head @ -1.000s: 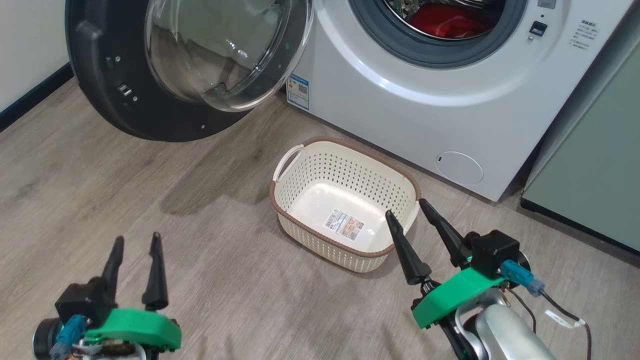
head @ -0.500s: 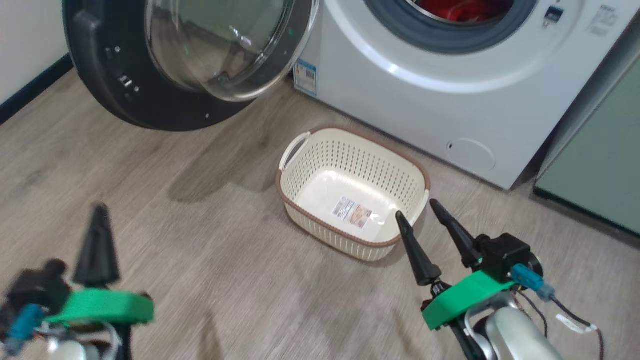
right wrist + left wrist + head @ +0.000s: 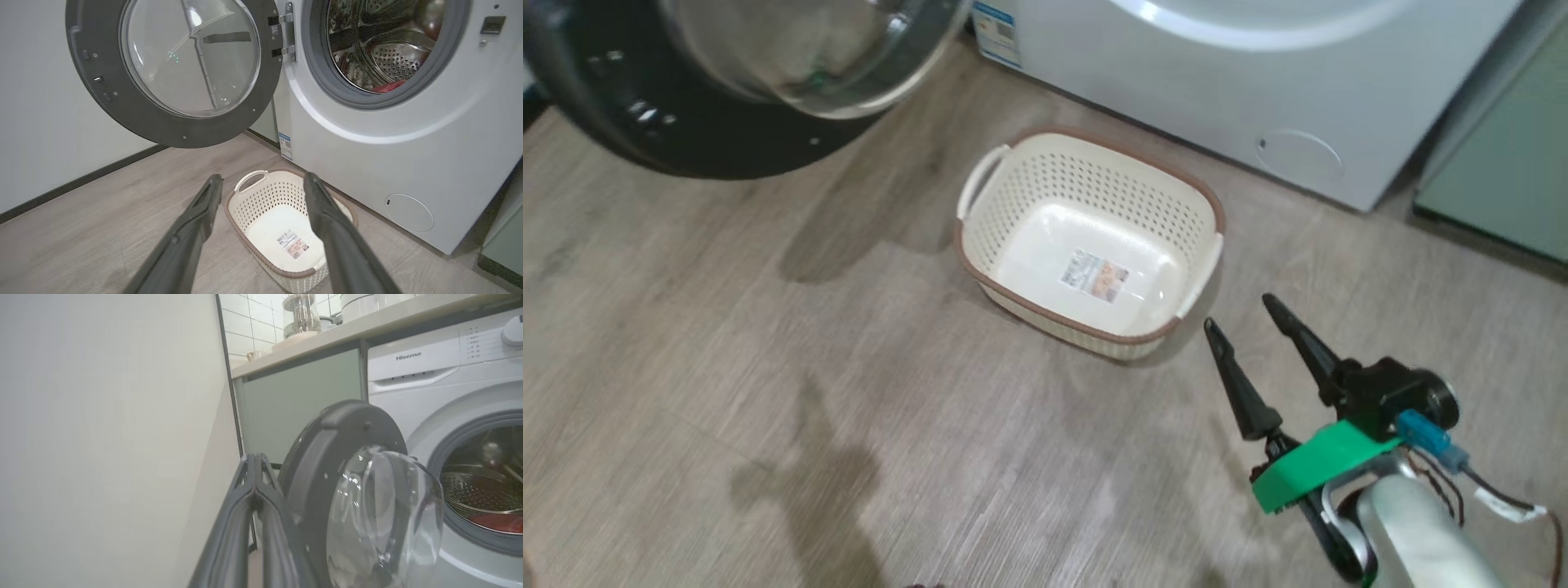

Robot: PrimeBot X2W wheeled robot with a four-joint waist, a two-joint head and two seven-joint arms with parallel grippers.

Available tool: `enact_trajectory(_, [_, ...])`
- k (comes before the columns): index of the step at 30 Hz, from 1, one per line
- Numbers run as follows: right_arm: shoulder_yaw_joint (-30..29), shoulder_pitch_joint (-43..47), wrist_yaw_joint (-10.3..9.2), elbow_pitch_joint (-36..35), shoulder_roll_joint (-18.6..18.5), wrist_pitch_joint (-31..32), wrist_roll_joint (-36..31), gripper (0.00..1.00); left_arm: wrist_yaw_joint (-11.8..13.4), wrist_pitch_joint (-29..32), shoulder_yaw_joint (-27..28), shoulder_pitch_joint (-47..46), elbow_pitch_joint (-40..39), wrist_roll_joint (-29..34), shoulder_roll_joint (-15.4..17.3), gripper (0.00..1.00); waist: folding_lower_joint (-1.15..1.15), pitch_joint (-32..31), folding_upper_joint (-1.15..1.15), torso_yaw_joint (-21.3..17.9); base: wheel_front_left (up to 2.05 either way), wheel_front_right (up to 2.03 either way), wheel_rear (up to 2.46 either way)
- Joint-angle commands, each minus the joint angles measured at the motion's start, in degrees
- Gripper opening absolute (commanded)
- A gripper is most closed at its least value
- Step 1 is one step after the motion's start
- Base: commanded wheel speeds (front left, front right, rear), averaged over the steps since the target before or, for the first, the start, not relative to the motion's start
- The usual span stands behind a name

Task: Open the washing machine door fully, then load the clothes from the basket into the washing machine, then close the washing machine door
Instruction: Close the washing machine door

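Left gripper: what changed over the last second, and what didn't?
The left gripper shut its jaws on nothing and rose to face the washing machine door edge-on. The head camera tilted down, so that view shifted. Unchanged: right gripper open near the empty basket, door open, clothes in the drum.

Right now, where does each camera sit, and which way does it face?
Head: on the head, facing down at the basket; open right tool lower right.
Left wrist: along the shut left tool, toward the washing machine door and wall.
Right wrist: along its own open fingers, toward basket and washing machine.
Shared: both wrist views catch the door and red clothes in the drum.
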Motion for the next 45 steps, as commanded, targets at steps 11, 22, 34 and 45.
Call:
enact_trajectory(11, [3.45, -5.53, 0.0, -2.15, -1.94, -0.37, -0.17, 1.0, -0.86, -0.25, 7.57, -22.35, 28.93, -3.56, 18.56, 0.0, 0.0, 6.66, 0.0, -8.23, 0.0, 0.0, 0.0])
enact_trajectory(22, [4.65, -7.24, 0.0, -2.12, -2.21, -0.37, -0.09, 1.0, 0.53, 7.68, 17.66, -36.3, 57.18, -16.28, 25.12, 0.0, 0.0, 8.84, 0.0, -14.09, 0.0, 0.0, 0.0])
enact_trajectory(34, [5.29, -7.14, 0.0, -2.77, -1.16, -0.37, 0.31, 1.0, 4.91, 14.65, 31.09, -41.49, 69.53, -29.95, 28.05, 0.0, 0.0, 9.22, 0.0, -17.11, 0.0, 0.0, 0.0])
enact_trajectory(45, [4.87, -7.21, 0.0, -2.8, -1.46, -0.37, -0.18, 1.0, 1.55, 24.16, 31.49, -44.54, 71.11, -33.3, 26.48, 0.0, 0.0, 9.43, 0.0, -16.9, 0.0, 0.0, 0.0])
